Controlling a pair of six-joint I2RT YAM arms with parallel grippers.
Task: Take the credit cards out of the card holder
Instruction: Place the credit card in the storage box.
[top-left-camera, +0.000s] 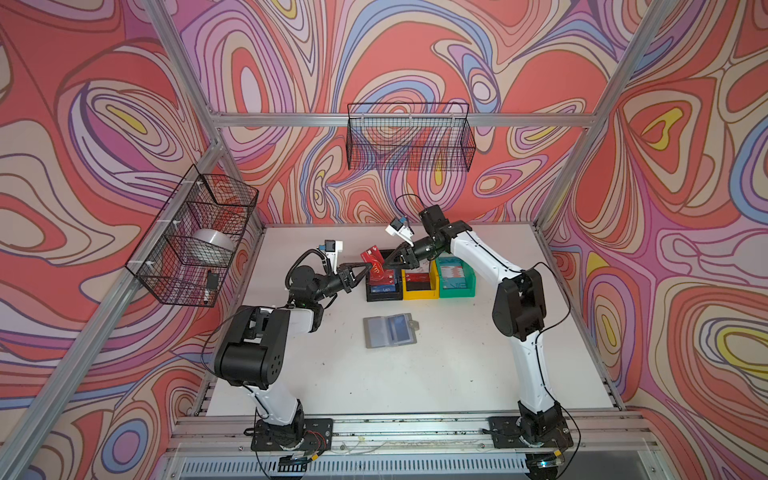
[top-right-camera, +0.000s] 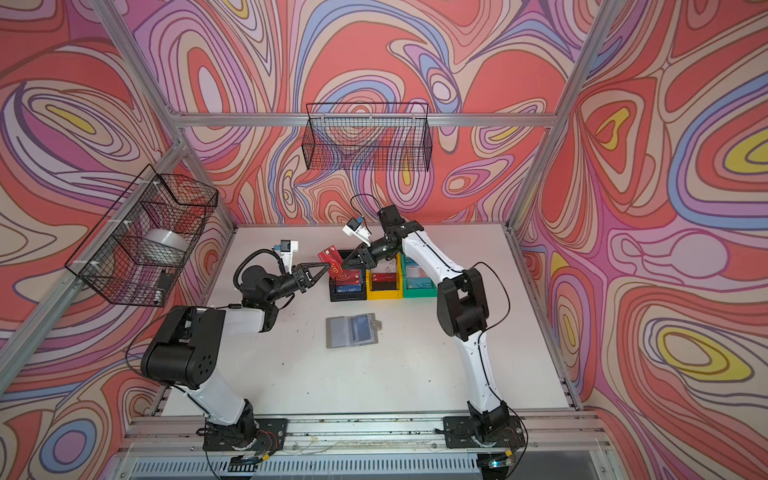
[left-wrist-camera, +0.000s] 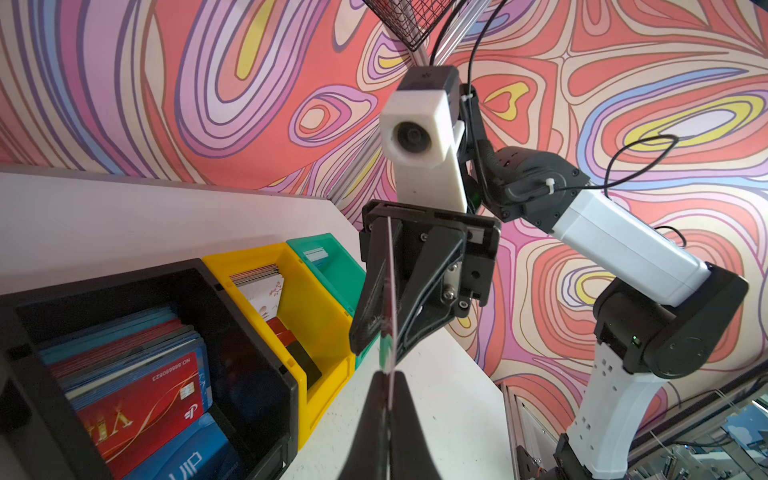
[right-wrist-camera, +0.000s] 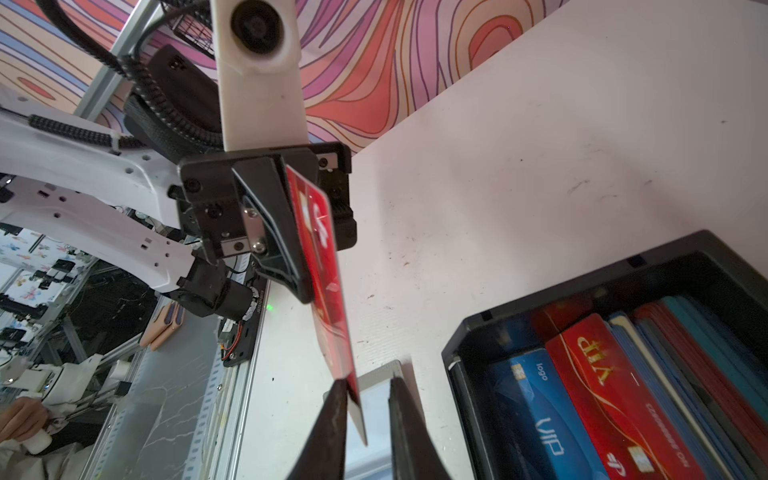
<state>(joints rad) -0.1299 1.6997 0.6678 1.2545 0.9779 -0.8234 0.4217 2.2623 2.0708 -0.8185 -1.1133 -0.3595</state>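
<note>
A red credit card (top-left-camera: 372, 260) (top-right-camera: 332, 262) hangs in the air above the black bin (top-left-camera: 384, 296), between both grippers. My left gripper (top-left-camera: 367, 266) (left-wrist-camera: 388, 378) is shut on one end of it; the card (left-wrist-camera: 390, 291) shows edge-on there. At the other end my right gripper (top-left-camera: 386, 262) (right-wrist-camera: 367, 382) has its jaws apart around the card (right-wrist-camera: 328, 282), which leans against one finger. The grey card holder (top-left-camera: 388, 330) (top-right-camera: 352, 330) lies open and flat on the table nearer the front, with something bluish in its right sleeve. Both grippers are well away from it.
The black bin (left-wrist-camera: 257, 332) holds several red and blue VIP cards (right-wrist-camera: 602, 374). Beside it stand a yellow bin (top-left-camera: 420, 295) and a green bin (top-left-camera: 457, 291). Wire baskets (top-left-camera: 409, 137) hang on the back and left walls.
</note>
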